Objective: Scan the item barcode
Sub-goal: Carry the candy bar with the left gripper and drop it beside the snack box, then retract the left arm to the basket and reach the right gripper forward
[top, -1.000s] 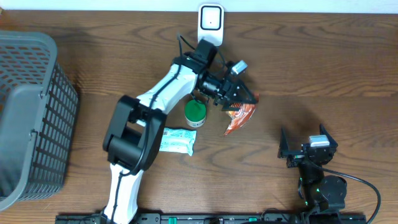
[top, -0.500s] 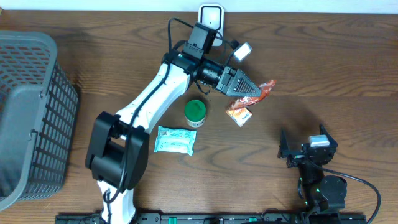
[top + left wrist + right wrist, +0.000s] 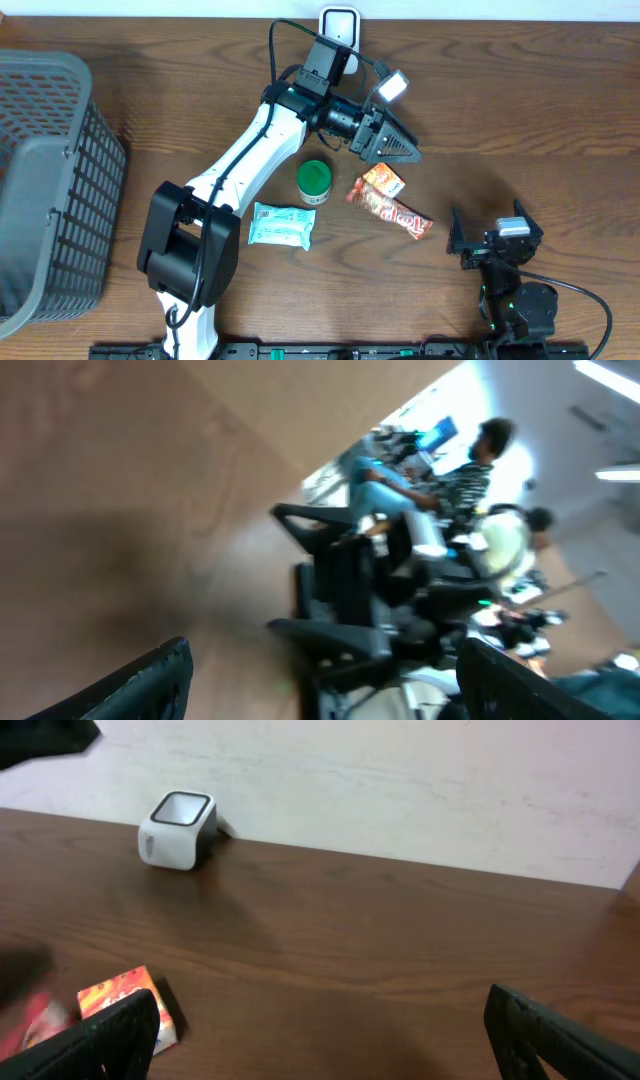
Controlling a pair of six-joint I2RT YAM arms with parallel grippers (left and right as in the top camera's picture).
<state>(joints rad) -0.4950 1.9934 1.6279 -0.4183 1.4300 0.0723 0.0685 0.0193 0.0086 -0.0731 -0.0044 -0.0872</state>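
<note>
Left claw (image 3: 402, 150) hovers near-right of the scanner (image 3: 338, 27), fingers apart, holding nothing; the orange snack packet (image 3: 392, 206) lies loose on the table (image 3: 520, 100) just nearer. Gripping and scanning likely remain.

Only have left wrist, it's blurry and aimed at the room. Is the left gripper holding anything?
Observer: No. Overhead shows the left gripper open and empty.
Operator: Where's the packet?
Observer: The red packet looks to be down on the table, nearer the robot's base than the gripper and apart from it, beside a small orange box.
Operator: Scanner?
Observer: The white scanner stands at the table's far edge, behind the left wrist.
Operator: Right arm?
Observer: The right gripper is open with nothing in it, to the right of the packet.
</note>
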